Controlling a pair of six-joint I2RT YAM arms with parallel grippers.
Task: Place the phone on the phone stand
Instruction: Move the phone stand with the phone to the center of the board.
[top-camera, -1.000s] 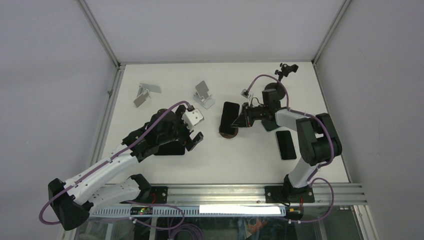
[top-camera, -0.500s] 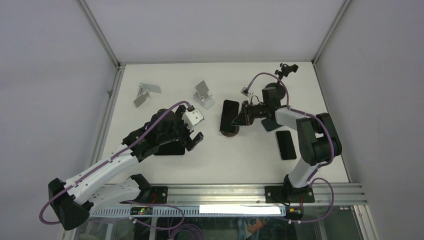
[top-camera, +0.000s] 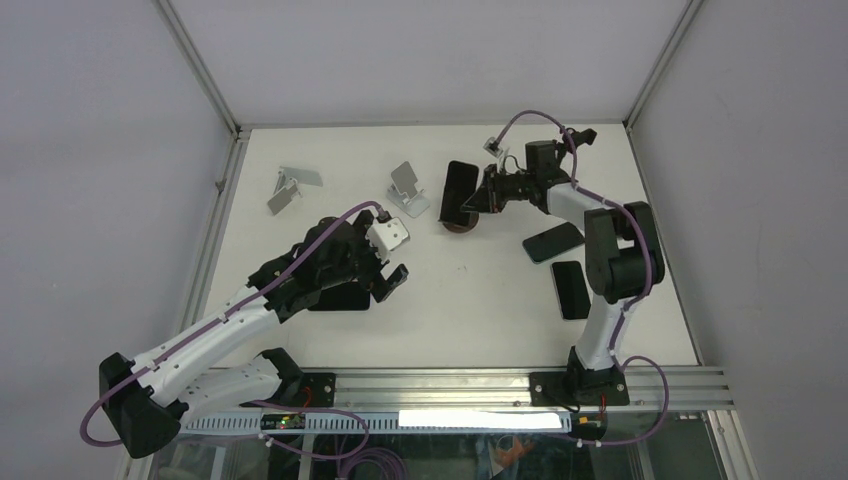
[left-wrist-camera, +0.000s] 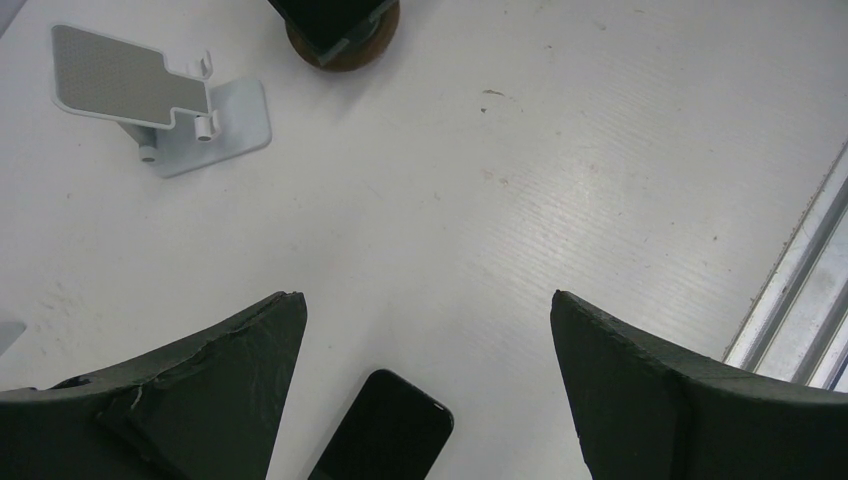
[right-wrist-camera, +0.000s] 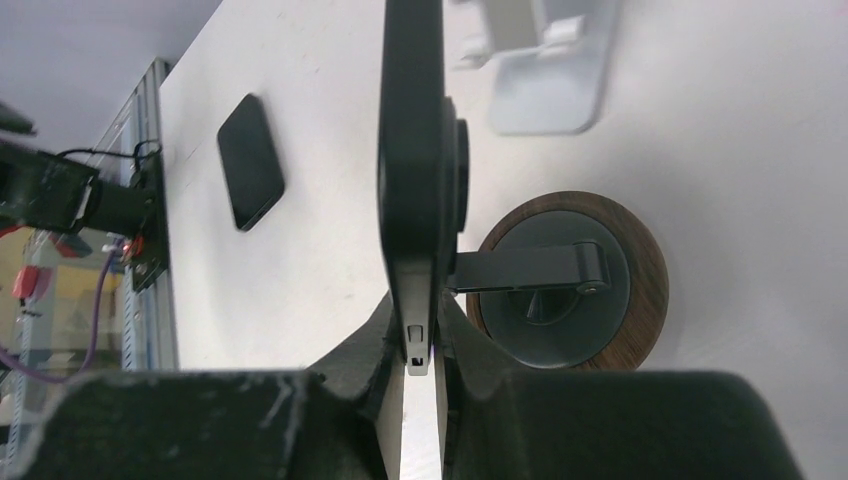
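- Left gripper (left-wrist-camera: 430, 310) hovers over the table (top-camera: 480, 310), fingers spread wide, nothing in them; a spare phone (left-wrist-camera: 385, 432) lies flat below.
- Silver stand (left-wrist-camera: 160, 100) sits unused.
- Phone (right-wrist-camera: 410, 150) upright, back against the wood-based phone stand (right-wrist-camera: 645, 255).
- Right gripper (right-wrist-camera: 420, 345) pinches the phone's edge.

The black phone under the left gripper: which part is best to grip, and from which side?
Grip the black phone across its two long edges, near the middle, coming straight down. It lies flat on the table, so only the thin sides offer a hold. The open left gripper would probably need a small wrist turn, because the phone lies slanted to its jaws.
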